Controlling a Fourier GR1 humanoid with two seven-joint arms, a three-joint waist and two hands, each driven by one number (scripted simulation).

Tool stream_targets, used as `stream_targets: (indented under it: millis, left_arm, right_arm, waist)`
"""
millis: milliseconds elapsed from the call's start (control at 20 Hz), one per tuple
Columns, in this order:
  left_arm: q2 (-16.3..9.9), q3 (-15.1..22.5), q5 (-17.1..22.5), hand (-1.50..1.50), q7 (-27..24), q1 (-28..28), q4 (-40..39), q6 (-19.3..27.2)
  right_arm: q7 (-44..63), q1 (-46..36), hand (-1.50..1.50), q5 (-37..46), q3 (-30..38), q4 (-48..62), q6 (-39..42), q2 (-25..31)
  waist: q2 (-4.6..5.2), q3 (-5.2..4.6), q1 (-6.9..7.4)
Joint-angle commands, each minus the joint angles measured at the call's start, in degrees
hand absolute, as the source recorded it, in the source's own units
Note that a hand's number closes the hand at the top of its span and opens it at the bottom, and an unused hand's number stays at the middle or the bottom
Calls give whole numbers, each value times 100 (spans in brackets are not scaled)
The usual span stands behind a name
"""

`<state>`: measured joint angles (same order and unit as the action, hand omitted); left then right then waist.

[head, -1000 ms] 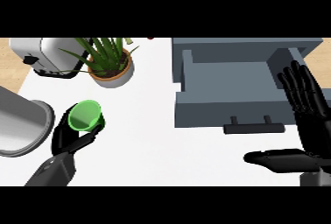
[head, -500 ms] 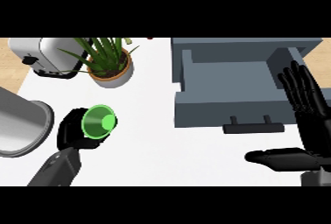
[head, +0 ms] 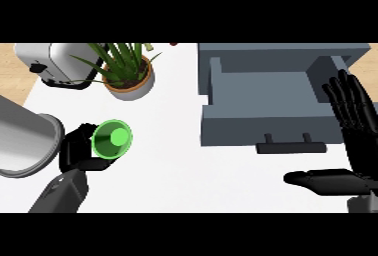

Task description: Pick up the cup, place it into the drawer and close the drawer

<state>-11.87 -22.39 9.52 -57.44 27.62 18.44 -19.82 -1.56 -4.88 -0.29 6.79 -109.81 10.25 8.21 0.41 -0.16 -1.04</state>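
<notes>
A green cup [head: 111,139] is held above the white counter at the left, tipped so its mouth faces the view. My left hand [head: 79,152] is curled round its far side and is partly hidden by it. The grey drawer [head: 266,102] stands pulled open at the upper right, its inside bare, with a dark handle [head: 291,147] on its front. At the right edge my right hand [head: 351,135] is open, fingers straight up beside the drawer's right wall and thumb stretched left below the handle.
A large grey metal pot [head: 23,138] lies just left of the cup hand. A potted plant [head: 126,72] and a toaster [head: 55,62] stand at the back left. White counter [head: 184,170] runs between the cup and the drawer front.
The left hand has lifted the cup, carried it a little to the right and turned its mouth toward the view. The right hand and drawer have not moved.
</notes>
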Motion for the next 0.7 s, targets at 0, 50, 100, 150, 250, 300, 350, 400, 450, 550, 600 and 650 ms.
stream_targets:
  millis: [0,50,100,150,250,300,350,400,450,550,600,650]
  left_arm:
    - [51,26,77,150,-589,127,271,-604]
    - [233,168,-27,150,-771,54,475,-531]
    - [212,143,46,150,-698,54,640,-529]
    - [87,194,58,150,-580,57,773,-775]
    - [234,342,-19,150,-425,155,1017,-483]
    - [303,511,-163,150,-284,259,1028,-385]
    - [174,453,-44,150,112,656,1045,-475]
    - [439,538,17,150,198,483,1496,-333]
    - [508,561,40,150,373,666,1675,-113]
    - [722,824,-123,150,680,750,2137,312]
    - [592,847,-80,150,728,614,2310,161]
    - [868,1015,-144,150,1010,604,2757,523]
  right_arm:
    - [224,-9,-150,-92,58,-68,45,70]
    - [178,-184,-150,0,27,103,-63,2]
    - [-366,146,-150,95,70,189,34,22]
    - [85,-1,-150,14,112,9,-16,81]
    - [148,212,-150,-132,130,-345,53,75]
    - [328,168,-150,-326,224,-338,129,135]
    - [318,-94,-150,66,-46,-189,-119,-32]
    - [137,2,-150,-278,410,34,121,248]
    - [305,-41,-150,-145,229,-140,1,138]
    - [48,133,-150,-72,206,-65,77,139]
    - [201,-83,-150,-339,353,57,139,200]
    - [106,370,-150,-184,177,-342,143,95]
  waist:
    - [-26,6,33]
    - [-32,9,83]
    - [-43,16,91]
    - [-54,13,100]
    - [-67,16,72]
    - [-56,15,49]
    - [-43,13,70]
    - [-79,25,146]
    - [-81,23,141]
    - [-91,26,159]
    - [-71,22,150]
    - [-112,27,174]
